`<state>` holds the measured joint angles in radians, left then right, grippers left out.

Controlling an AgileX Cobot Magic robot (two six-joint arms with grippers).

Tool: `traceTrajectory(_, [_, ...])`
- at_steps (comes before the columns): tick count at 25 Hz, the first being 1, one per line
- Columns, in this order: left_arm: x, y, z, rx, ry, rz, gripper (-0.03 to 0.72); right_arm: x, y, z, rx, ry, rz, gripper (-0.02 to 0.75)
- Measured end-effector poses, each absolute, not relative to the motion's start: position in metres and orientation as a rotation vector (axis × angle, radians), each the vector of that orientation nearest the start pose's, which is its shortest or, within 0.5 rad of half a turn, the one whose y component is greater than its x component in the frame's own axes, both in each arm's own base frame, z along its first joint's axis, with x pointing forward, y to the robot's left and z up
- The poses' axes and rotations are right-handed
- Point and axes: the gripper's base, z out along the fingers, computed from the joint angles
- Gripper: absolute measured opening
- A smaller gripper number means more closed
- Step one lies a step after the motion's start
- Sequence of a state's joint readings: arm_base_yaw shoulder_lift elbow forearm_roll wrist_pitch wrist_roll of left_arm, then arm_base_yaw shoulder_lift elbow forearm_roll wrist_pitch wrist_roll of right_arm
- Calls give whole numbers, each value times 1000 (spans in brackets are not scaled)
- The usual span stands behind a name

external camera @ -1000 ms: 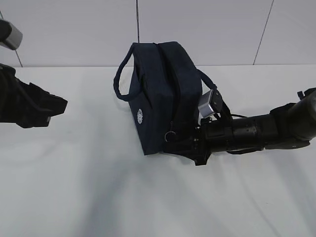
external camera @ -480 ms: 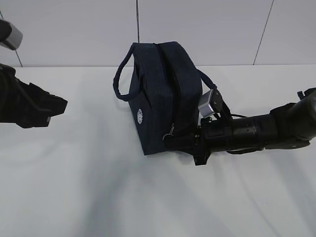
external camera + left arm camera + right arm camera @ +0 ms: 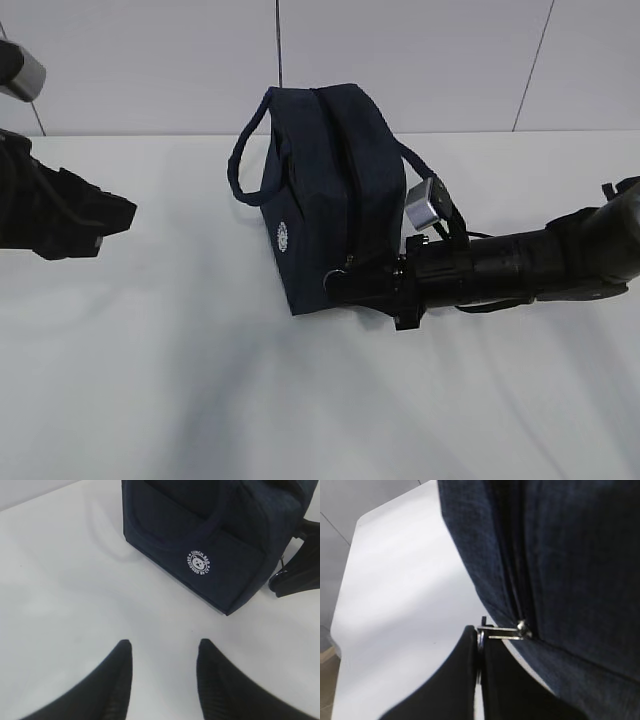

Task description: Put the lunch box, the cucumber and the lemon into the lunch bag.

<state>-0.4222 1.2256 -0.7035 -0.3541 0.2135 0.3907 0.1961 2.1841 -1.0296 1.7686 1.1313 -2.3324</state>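
The dark navy lunch bag (image 3: 320, 190) stands upright at the table's middle, its zipper open along the top, its round white logo (image 3: 199, 561) facing left. My right gripper (image 3: 335, 285) is at the bag's near end, shut on the metal ring pull (image 3: 481, 641) of the zipper, which sits low on that end. In the right wrist view the bag (image 3: 560, 555) fills the right side. My left gripper (image 3: 162, 647) is open and empty, well left of the bag (image 3: 210, 535). The lunch box, cucumber and lemon are out of view.
The white table (image 3: 150, 380) spreads around the bag, and a pale tiled wall (image 3: 420, 60) rises behind it. The left arm (image 3: 60, 215) rests at the far left edge.
My right gripper has shut on the ring pull at the bag's near end. The left arm has not moved.
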Motion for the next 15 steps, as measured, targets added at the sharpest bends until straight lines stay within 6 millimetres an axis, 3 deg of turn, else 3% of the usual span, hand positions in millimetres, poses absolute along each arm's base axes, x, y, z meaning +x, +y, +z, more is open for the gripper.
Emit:
traceTrajectory(4, [226, -109, 262, 553, 2150, -291, 306, 342, 151, 98, -1054, 1764, 1152, 7])
traceTrajectory(15, [226, -109, 262, 553, 2150, -291, 296, 339, 151, 131, -1049, 1767, 1176, 7])
